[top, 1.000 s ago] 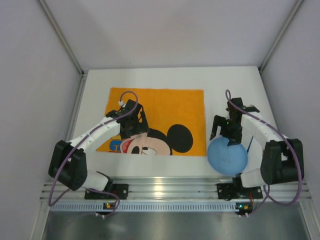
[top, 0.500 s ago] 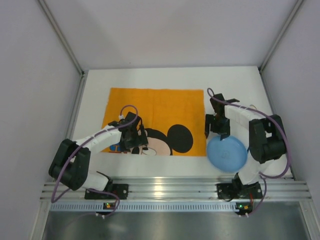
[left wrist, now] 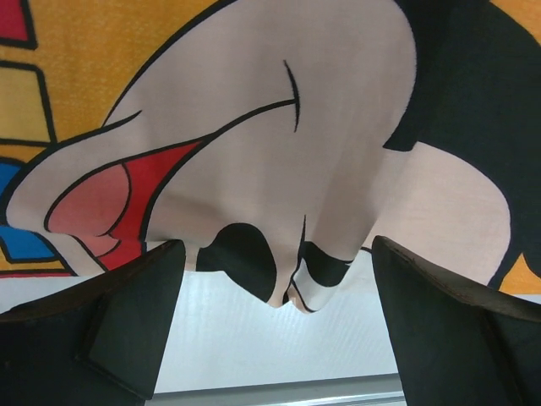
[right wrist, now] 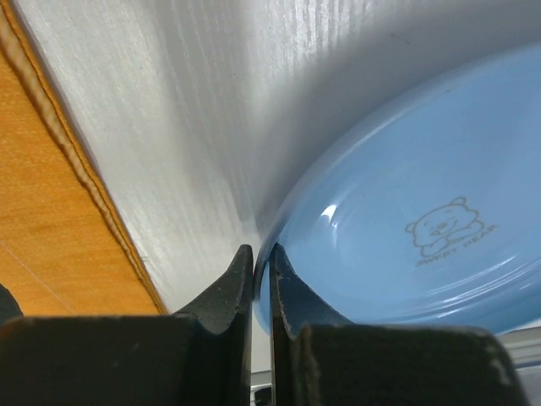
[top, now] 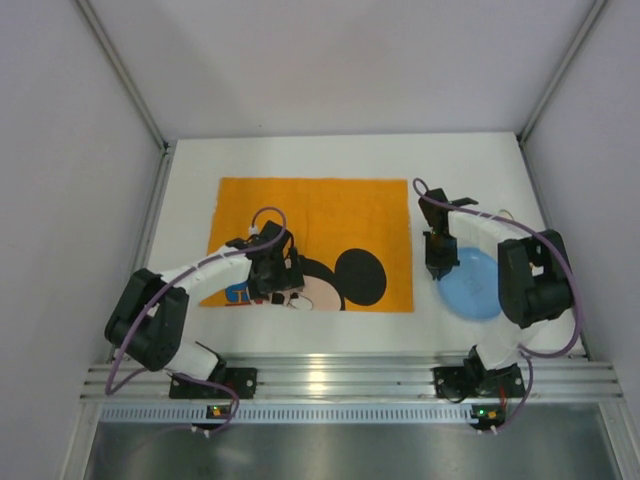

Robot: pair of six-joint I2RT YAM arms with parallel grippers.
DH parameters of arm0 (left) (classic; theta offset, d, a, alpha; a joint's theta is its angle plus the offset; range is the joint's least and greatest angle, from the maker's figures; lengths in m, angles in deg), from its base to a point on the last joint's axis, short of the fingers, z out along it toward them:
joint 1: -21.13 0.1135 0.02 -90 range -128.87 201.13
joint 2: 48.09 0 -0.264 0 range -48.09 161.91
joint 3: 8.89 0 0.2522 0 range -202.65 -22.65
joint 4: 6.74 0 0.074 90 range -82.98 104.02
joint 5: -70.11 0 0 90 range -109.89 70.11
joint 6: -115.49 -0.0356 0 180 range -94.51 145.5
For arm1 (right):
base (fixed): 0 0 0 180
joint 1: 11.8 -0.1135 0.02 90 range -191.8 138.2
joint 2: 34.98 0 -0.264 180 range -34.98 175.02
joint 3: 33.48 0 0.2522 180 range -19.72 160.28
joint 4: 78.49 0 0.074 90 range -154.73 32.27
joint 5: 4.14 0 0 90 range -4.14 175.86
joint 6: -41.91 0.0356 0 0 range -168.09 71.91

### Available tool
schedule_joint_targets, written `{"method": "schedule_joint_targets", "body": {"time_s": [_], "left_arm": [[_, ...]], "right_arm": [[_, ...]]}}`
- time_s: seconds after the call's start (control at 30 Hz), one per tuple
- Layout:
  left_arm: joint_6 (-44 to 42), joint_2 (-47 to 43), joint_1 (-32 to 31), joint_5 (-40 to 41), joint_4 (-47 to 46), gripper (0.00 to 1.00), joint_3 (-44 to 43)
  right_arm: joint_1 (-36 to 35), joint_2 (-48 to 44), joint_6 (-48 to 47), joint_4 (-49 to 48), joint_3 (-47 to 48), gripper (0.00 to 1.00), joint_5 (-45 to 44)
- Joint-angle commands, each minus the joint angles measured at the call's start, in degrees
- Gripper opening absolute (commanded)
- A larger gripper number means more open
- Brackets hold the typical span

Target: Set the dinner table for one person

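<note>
R gripper [right wrist: 260, 254] pinched the blue plate [top: 478, 285] tight by its rim, at the 3 o'clock side of the dinner table [top: 300, 155]; placemat [top: 330, 215] lay at 9 from jaws. L gripper [left wrist: 275, 245] gaped wide, empty, farther off.

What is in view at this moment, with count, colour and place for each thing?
dinner table: one, white, under everything
placemat: one, orange with a Mickey Mouse print, left-centre of the table, near edge rumpled
plate: one, blue with a small bear print, right of the placemat
left gripper: one, black, open over the placemat's near edge
right gripper: one, black, shut on the plate's left rim
</note>
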Motion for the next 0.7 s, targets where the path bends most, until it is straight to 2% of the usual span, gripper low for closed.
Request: {"method": "schedule_joint_targets", "body": {"time_s": [0.0, 0.2, 0.37, 0.47, 0.67], "left_arm": [[1.38, 4.21, -3.39, -5.23, -5.84, 0.96, -0.38], [2.7, 7.29, -6.65, -6.81, -6.64, 0.96, -2.66], [1.91, 5.01, -7.0, -5.5, -2.25, 0.97, -4.6], [-0.11, 2.11, -7.0, -2.6, 3.97, 0.98, -7.32], [-2.92, -2.55, -6.22, 11.54, 15.94, 0.98, -13.91]], "right_arm": [[-0.58, -2.41, -1.43, 0.7, 1.43, 0.0, -0.41], [-1.81, -6.71, -0.2, 5.45, 4.59, 0.0, -0.32], [-4.71, -10.5, 2.25, 9.58, 6.44, 0.0, 0.47], [-7.34, -12.61, 3.75, 12.04, 8.11, 0.0, 1.44], [-15.69, -12.18, 6.83, 15.21, 16.19, 0.0, 2.23]]}}
